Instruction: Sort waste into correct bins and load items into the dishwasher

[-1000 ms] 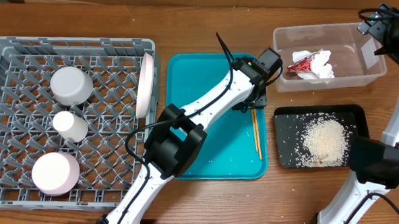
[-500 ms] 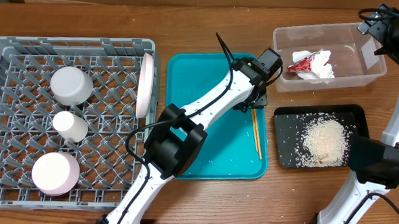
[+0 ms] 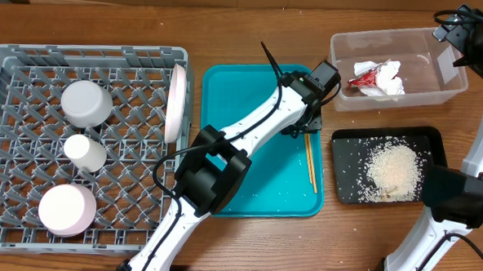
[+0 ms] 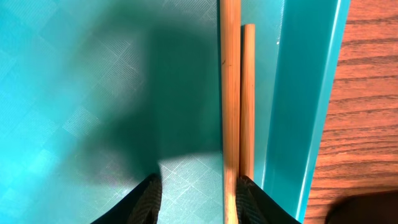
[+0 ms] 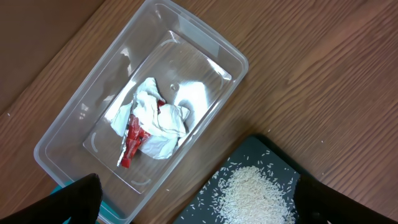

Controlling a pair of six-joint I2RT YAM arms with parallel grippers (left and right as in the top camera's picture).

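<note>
**Two chopsticks left to load**

Looks close to finished. Counts four white dishes in the grey dish rack: a bowl, a small cup, another round dish, and a plate standing on edge against the right wall. Finds the crumpled napkin and red wrapper already inside the clear tub, and the rice heaped in the black tray. Leaves, by this reckoning, only the pair of chopsticks, lying side by side on the teal serving tray just inside its right rim. Adds perhaps a few white specks near the tray's front edge, too small to identify. Straddles the inner stick near its middle with the left gripper, fingers apart, not clamped. Hangs the right gripper above the tub, spread wide, empty. Expects trouble mainly from that raised rim, just beside the outer stick, crowding one finger. Otherwise expects it from the upright plate on the way into the rack.
</note>
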